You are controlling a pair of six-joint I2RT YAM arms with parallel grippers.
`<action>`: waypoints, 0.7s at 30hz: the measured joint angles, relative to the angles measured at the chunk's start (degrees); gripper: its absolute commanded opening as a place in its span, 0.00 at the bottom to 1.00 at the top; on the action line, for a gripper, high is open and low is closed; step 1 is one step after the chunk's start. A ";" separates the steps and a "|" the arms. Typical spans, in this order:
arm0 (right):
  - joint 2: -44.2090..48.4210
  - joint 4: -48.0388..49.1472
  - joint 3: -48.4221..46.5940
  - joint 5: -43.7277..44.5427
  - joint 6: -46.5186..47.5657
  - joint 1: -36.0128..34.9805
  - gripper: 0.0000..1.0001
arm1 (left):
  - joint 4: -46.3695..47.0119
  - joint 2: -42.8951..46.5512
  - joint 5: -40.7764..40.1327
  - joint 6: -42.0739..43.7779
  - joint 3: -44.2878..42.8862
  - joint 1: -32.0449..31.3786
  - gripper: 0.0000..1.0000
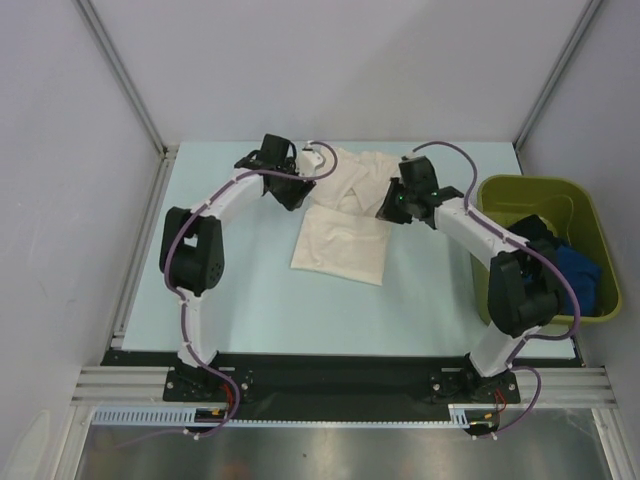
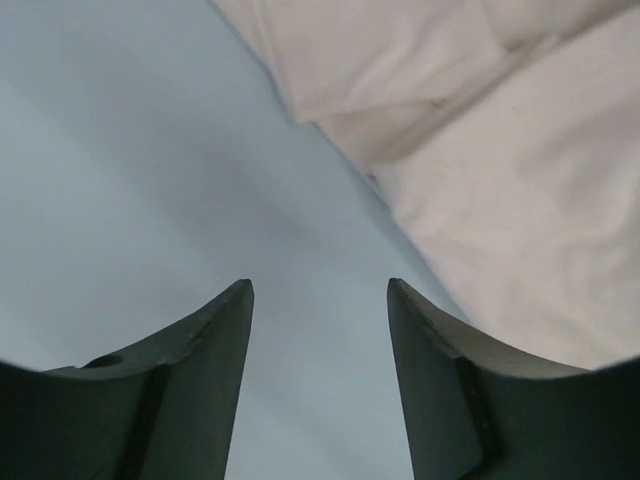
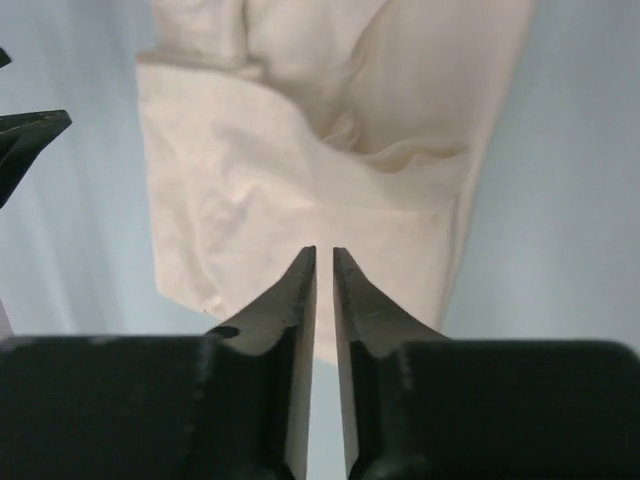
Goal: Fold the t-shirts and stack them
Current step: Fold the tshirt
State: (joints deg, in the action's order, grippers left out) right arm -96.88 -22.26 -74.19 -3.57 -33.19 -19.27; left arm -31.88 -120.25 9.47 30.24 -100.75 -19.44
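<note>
Your left end effector (image 2: 318,290) sits closest in its wrist view, jaws spread wide with only bare worktop (image 2: 150,150) between them. The cream t-shirt (image 2: 520,200) lies just beside one finger there; you cannot tell whether they touch. Your right end effector (image 3: 324,255) is narrowed to a thin slit with nothing seen between the fingers, and it hangs over the same shirt. From the top view, that shirt lies rumpled and partly folded at the far middle of the worktop, between your two arms. A blue t-shirt (image 1: 580,275) sits bunched in the olive-green bin (image 1: 520,183) at the right edge.
</note>
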 measured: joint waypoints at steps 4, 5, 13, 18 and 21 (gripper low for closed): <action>-3.85 1.29 0.50 -3.58 0.09 -3.02 0.09 | -2.23 3.28 6.08 -1.20 4.76 -1.70 0.56; -5.42 1.53 0.39 -4.04 0.07 -2.99 0.09 | -2.23 3.23 6.71 -1.53 4.76 -2.01 0.56; -18.43 2.51 -2.91 -7.76 -1.53 0.70 0.10 | -0.52 -4.24 7.15 -7.26 -1.27 -2.89 0.58; -18.73 6.34 -3.56 -8.28 -4.55 3.34 0.10 | 0.20 -9.20 2.93 -11.50 -4.61 -2.64 0.58; -18.71 7.69 -2.89 -8.15 -6.32 4.72 0.10 | 0.72 -10.95 -0.48 -13.70 -5.68 -2.64 0.58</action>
State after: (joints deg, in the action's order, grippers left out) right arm -115.59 -14.57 -77.08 -11.73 -39.51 -14.55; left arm -31.16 -131.20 8.99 16.53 -106.43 -22.09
